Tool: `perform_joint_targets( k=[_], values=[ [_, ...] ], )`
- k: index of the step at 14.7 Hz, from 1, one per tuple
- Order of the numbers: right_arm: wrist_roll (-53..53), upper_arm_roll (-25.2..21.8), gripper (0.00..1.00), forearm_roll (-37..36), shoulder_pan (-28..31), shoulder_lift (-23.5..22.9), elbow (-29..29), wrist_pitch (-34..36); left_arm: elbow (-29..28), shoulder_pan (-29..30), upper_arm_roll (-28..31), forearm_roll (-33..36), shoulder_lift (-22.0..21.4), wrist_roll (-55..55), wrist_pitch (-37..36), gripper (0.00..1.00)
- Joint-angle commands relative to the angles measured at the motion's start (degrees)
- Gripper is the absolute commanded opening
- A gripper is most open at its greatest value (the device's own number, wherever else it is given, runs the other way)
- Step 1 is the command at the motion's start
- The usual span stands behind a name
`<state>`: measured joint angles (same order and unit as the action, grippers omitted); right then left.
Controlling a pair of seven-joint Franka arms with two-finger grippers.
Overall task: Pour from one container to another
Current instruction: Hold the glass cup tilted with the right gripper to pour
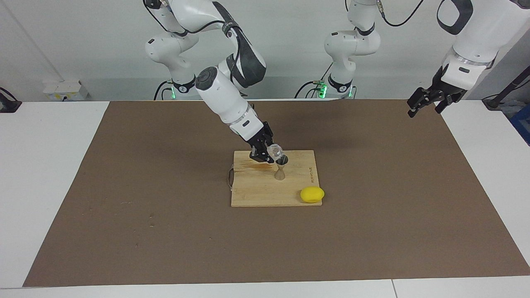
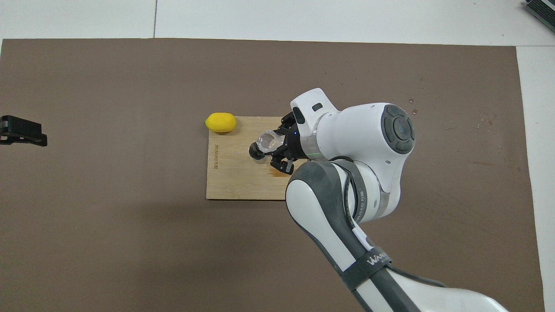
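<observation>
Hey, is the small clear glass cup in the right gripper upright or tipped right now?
Tipped. The right gripper holds the small clear glass cup tilted, mouth toward the top of the silvery hourglass-shaped metal jigger, which stands upright on the wooden cutting board.

Looks like a robotics lab, not a home kitchen: two white Franka arms [image 1: 223, 95] fixed at the edge of a white tabletop [image 1: 54, 165], with cables and green status lights at the bases. Plain pale wall, brown mat [image 1: 124, 186] spread flat. Only kitchen props there: a wooden cutting board [image 1: 256, 190], a yellow lemon [image 1: 312, 195], a small clear glass cup and a metal jigger.
</observation>
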<state>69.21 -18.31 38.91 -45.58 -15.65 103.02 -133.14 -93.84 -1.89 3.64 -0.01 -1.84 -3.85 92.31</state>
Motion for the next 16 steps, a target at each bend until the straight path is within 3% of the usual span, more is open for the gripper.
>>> perform_joint_targets(
  k=[1, 5, 16],
  values=[
    [-2.15, -0.59, 0.00, -2.17, -0.47, -0.78, -1.68, 1.30, 1.73, 0.22, 0.14, 0.80, 1.84, 0.60, 0.68, 1.00],
    [-3.99, -0.59, 0.00, -3.05, -0.56, -0.78, -1.68, 1.30, 0.85, 0.66, 0.40, 0.71, 1.84, 2.01, 3.48, 1.00],
    [-6.81, -0.68, 0.00, -6.39, -1.36, -2.19, -2.91, 1.21, 1.29, -0.04, -0.21, 0.62, 2.46, -0.01, 2.97, 1.00]
  ],
)
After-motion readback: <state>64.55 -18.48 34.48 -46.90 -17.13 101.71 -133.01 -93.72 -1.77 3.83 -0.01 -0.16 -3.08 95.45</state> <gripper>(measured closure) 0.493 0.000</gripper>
